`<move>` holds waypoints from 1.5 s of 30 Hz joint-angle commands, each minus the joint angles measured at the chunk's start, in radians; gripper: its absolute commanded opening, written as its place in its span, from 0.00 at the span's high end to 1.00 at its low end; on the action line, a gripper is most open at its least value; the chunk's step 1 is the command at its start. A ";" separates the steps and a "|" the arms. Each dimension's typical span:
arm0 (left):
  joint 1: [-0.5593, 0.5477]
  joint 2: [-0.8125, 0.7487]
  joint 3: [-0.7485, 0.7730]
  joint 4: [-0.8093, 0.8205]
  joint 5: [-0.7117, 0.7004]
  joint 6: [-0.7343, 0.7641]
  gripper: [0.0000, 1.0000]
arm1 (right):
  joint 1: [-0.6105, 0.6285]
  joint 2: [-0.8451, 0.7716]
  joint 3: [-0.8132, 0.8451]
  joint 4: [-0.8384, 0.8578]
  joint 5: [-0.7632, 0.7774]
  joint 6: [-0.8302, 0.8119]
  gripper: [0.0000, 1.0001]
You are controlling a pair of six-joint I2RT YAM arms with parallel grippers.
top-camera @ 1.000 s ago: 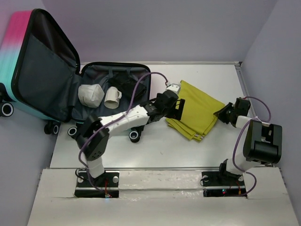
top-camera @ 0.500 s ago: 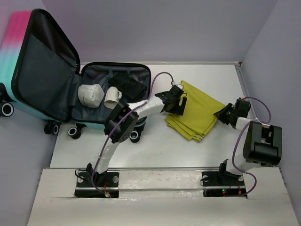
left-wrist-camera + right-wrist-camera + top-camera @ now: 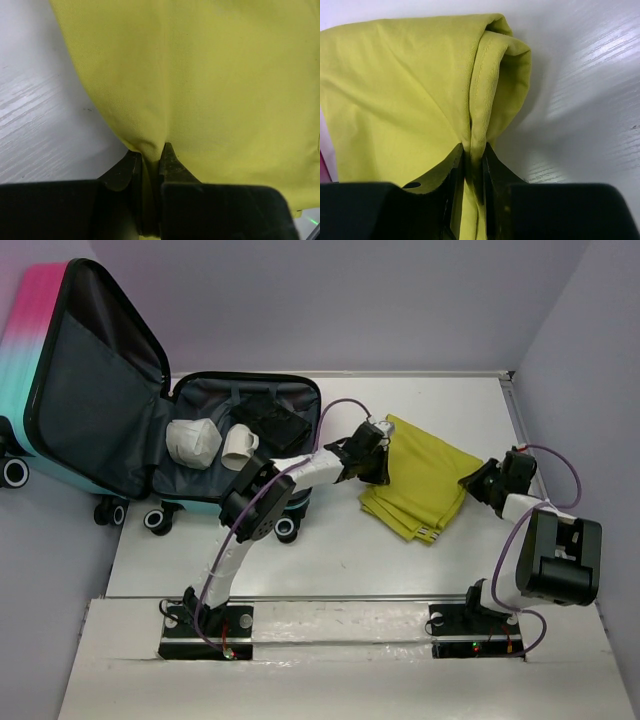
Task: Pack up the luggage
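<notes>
Left wrist view: the left gripper (image 3: 150, 162) has its jaws pinching a raised fold of a yellow cloth (image 3: 210, 75), with pale worktop (image 3: 35, 115) showing beside it. On the right wrist view, the right gripper (image 3: 472, 167) has its jaws nipped on a stitched, doubled-over edge of the same cloth. Seen from the top external view, the two grippers hold opposite sides of the folded cloth, which lies on the worktop between them. The luggage (image 3: 100, 410) sits open at the far left with its lid raised. Its lower half holds a white cup (image 3: 238, 447), a white bundle (image 3: 192, 440) and a black item (image 3: 272, 422).
</notes>
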 commanded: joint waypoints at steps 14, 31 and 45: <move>0.047 -0.450 -0.088 0.045 0.061 -0.049 0.94 | 0.222 -0.340 0.189 -0.139 -0.101 0.013 0.93; 0.754 -0.908 -0.246 -0.202 -0.182 0.088 0.94 | 0.875 0.471 1.163 -0.173 0.017 0.081 0.93; 0.905 -1.118 -0.292 -0.320 -0.405 0.108 0.08 | 0.918 0.852 1.720 -0.515 0.000 -0.055 0.12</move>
